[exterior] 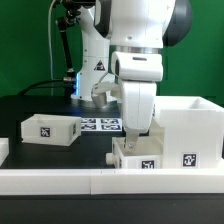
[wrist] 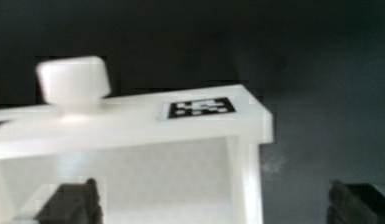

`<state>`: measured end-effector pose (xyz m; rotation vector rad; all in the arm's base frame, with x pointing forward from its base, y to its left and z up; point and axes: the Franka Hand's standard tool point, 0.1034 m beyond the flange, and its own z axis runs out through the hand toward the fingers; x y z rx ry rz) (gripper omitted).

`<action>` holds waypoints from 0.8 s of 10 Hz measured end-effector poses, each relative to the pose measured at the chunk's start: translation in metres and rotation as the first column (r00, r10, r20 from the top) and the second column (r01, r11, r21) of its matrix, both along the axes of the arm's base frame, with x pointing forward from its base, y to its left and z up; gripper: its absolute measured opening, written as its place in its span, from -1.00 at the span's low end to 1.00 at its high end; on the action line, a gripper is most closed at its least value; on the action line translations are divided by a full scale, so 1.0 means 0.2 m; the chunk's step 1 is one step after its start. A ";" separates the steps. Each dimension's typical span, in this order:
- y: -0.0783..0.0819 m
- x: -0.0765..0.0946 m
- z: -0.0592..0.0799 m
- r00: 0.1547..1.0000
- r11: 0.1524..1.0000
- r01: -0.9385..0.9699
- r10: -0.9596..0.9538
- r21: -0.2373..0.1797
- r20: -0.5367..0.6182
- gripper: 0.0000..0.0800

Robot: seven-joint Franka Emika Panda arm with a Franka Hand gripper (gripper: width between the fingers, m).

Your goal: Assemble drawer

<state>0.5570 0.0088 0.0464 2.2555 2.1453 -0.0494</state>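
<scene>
A small white tray (exterior: 137, 158) with a square tag lies by the front rail, next to the tall white shell (exterior: 190, 128) on the exterior view's right. My gripper (exterior: 135, 137) hangs just above this tray. In the wrist view the tray (wrist: 136, 150) shows its round knob (wrist: 73, 80) and its tag (wrist: 203, 107). My gripper (wrist: 215, 205) is open. One finger (wrist: 68, 205) is over the tray's inside and the other finger (wrist: 363, 205) is outside its side wall. A second tray (exterior: 50, 130) lies apart on the exterior view's left.
The marker board (exterior: 100, 125) lies flat behind the trays. Low white border rails (exterior: 90, 181) run along the front edge. The table top is black, with a green backdrop behind the arm's base.
</scene>
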 end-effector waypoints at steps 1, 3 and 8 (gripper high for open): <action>-0.03 0.03 0.04 1.000 1.000 0.000 0.000 -0.006 -0.016 0.62; -0.10 0.12 0.09 0.999 1.000 -0.023 0.023 -0.013 -0.042 0.62; -0.24 0.25 0.08 0.992 0.994 -0.105 0.104 -0.007 -0.075 0.62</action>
